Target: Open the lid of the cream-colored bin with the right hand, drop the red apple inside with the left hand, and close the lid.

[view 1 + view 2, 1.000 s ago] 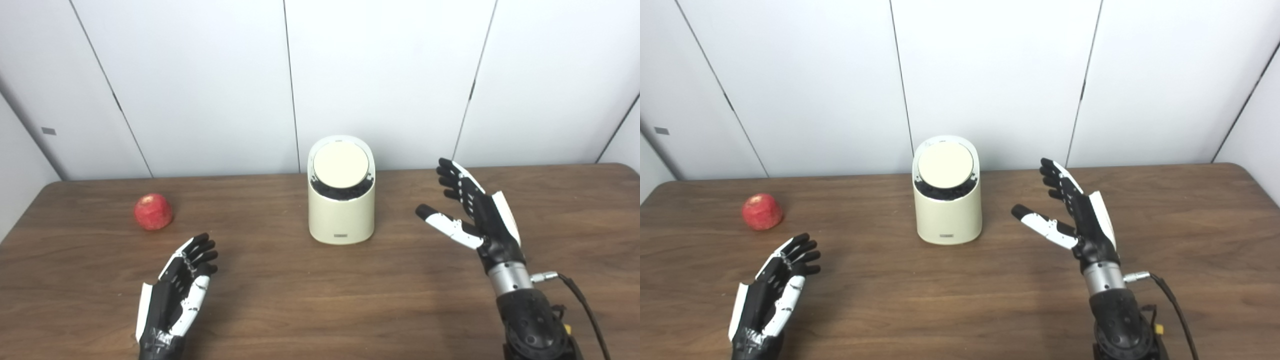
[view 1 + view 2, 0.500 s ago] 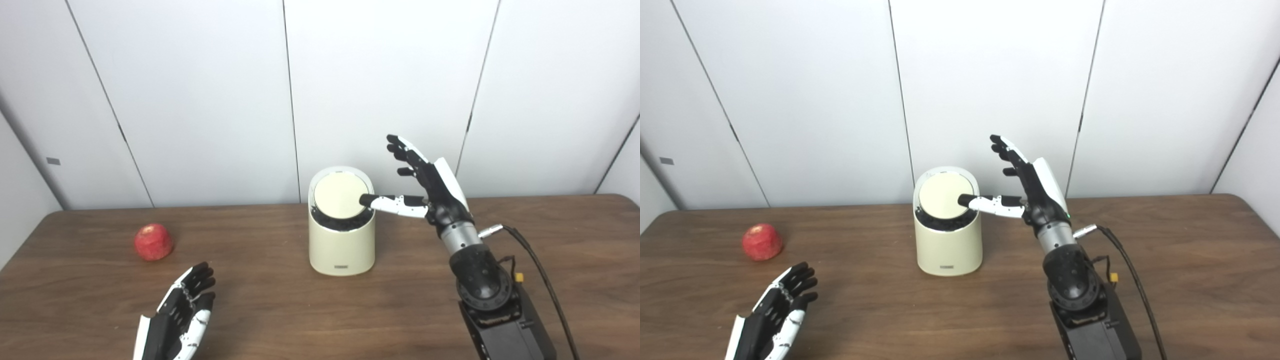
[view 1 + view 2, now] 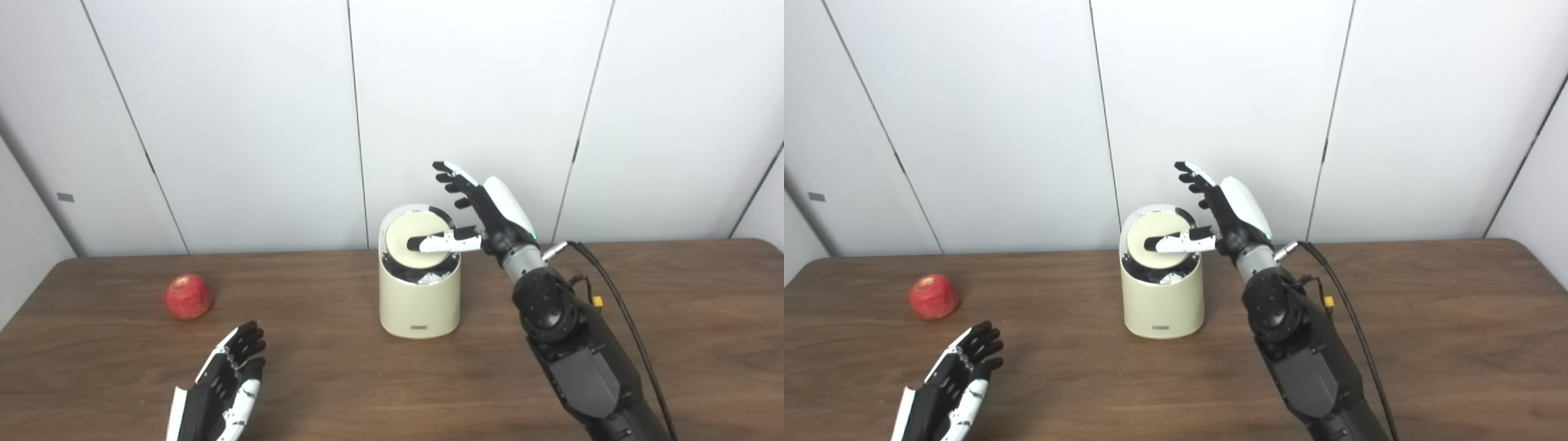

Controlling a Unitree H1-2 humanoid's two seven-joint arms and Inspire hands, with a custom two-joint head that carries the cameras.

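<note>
Lid-opening step: right hand, fingers spread, holding nothing, thumb on lid of bin at center; next push it open; left hand open, empty, below apple.

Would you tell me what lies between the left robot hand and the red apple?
Nothing: only bare wooden table separates the left robot hand from the red apple, visible in both eye views.

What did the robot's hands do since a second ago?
The right hand rose from beside the cream-colored bin and swung left, laying its thumb across the round lid, which looks unmoved. It grips nothing. The camera tilted too. The left hand waits open, and the red apple lies where it was on the wooden table.
</note>
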